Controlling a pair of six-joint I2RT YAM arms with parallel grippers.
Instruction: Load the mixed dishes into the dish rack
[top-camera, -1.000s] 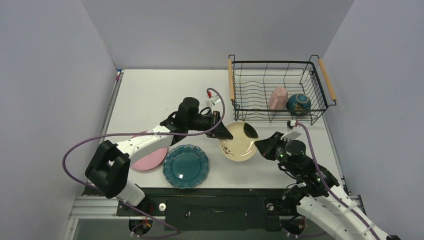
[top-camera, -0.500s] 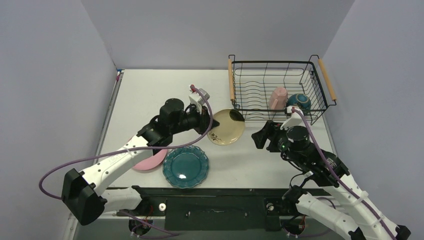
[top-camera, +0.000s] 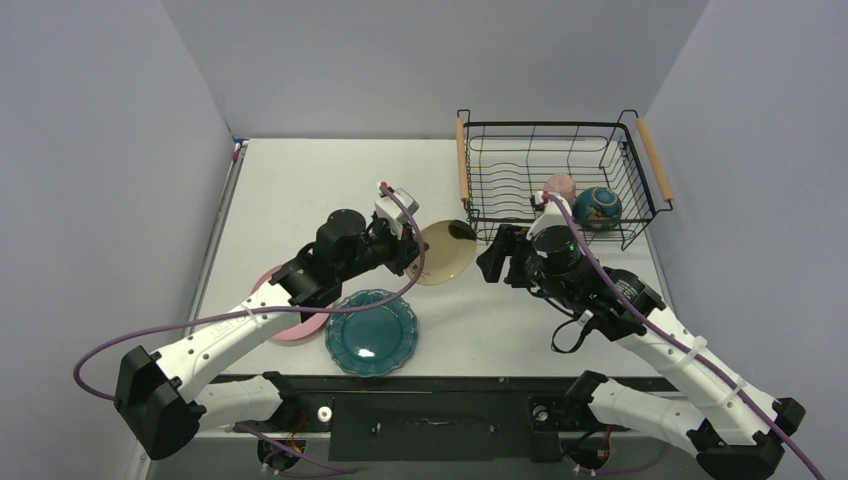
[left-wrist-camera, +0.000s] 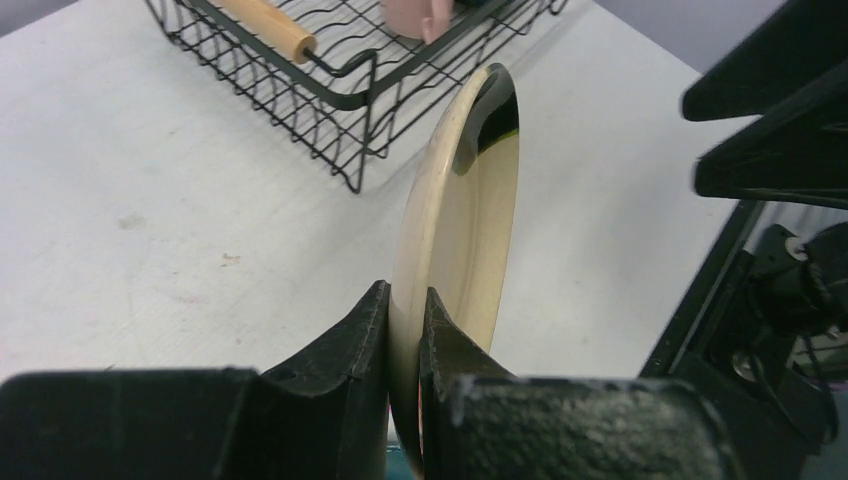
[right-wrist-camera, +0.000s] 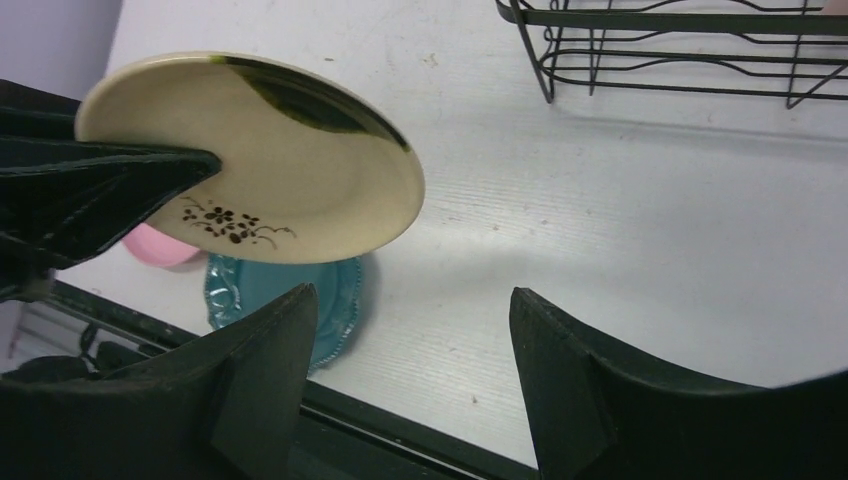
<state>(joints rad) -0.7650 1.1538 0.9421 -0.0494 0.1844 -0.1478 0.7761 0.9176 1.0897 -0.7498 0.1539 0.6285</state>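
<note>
Left gripper (top-camera: 413, 250): closed on the left rim of the cream shallow dish (top-camera: 446, 252). In the left wrist view 2 fingers (left-wrist-camera: 365, 330) pinch the rim from both sides with no gap showing.

Cream shallow dish: at centre frame in the top view, tilted and held above the table (top-camera: 300, 190), just left of the lower-left corner of the dish rack (top-camera: 545, 124). It is not in contact with the rack. There is a dark patch at its far rim and a small dark floral mark near the gripped edge.

Right gripper (top-camera: 492, 260): wide open and holding nothing. In the right wrist view its 2 fingers (right-wrist-camera: 260, 370) stand well apart, facing the dish, near it but not touching.

Dish rack: upper right of the top view. It holds 2 items, a pink cup (top-camera: 558, 186) partly hidden by the right arm, and a dark-teal bowl (top-camera: 598, 207) just to its right.

On the table, lower centre-left: a teal scalloped plate (top-camera: 372, 332) lying flat, and a pink round plate (top-camera: 300, 327) at its left, largely covered by the left arm.
</note>
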